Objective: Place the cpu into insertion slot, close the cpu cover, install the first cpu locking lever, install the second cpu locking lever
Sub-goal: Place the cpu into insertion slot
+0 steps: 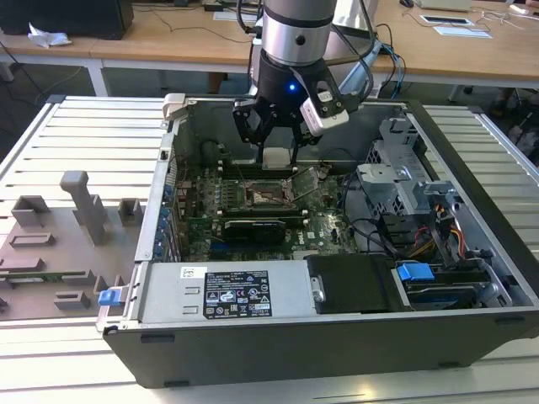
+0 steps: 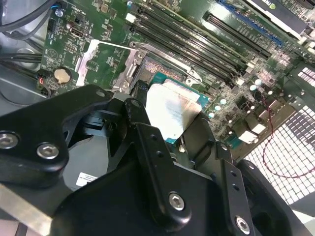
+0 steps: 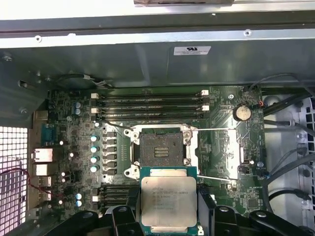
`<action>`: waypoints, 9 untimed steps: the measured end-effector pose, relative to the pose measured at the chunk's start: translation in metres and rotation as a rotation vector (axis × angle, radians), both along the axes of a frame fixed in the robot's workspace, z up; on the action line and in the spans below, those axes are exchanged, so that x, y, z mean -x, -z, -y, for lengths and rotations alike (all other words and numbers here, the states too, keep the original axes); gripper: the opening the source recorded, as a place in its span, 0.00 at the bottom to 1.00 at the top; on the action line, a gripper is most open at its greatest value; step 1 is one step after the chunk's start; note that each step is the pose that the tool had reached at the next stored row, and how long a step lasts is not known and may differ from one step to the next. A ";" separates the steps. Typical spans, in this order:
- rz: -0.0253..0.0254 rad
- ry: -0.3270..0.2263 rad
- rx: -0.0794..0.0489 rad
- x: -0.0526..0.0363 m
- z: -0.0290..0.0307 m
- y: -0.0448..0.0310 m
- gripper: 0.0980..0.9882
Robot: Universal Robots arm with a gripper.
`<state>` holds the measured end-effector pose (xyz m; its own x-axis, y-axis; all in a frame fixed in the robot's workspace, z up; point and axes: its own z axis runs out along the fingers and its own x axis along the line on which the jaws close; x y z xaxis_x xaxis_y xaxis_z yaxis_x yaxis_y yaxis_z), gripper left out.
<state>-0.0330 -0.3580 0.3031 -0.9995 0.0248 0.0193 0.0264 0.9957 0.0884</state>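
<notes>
Hand (image 1: 275,151) narrowed to the chip's width, I hold the cpu (image 1: 275,160) by 2 opposite edges, the fingers (image 2: 147,147) pressing only on its rim. I judge that this grip leaves the underside untouched and keeps the metal top level. In the first wrist view the cpu (image 3: 169,202) lies flat and square to the board.

From the exterior view's left, grey fixture blocks (image 1: 80,210) stand near the table's (image 1: 84,126) left edge, well apart from the work. Next is the open computer case (image 1: 337,337), laid on its side so the green circuit board (image 1: 324,229) faces up at me. Near the board's middle is the insertion slot (image 1: 268,195), dark and bare. In the first wrist view it sits between the memory slots (image 3: 152,105) and my chip, which hangs above the board just beside the slot and overlaps its near rim. The cpu is therefore not yet seated.

Just to the exterior view's right of the slot, the cpu cover (image 1: 308,179) is swung up and back, leaving the socket open from above. The second wrist view shows the cpu cover (image 2: 84,63) as a silvery frame with board visible through its window. Further right, the drive cage (image 1: 404,177) sits toward the case's right corner, apart from my hand.
</notes>
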 end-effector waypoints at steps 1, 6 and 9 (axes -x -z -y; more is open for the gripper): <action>0.0000 0.000 0.000 0.0000 0.0000 0.0013 0.50; 0.0000 0.000 0.000 0.0000 0.0000 0.0050 0.50; 0.0000 0.000 0.000 0.0000 0.0000 0.0074 0.50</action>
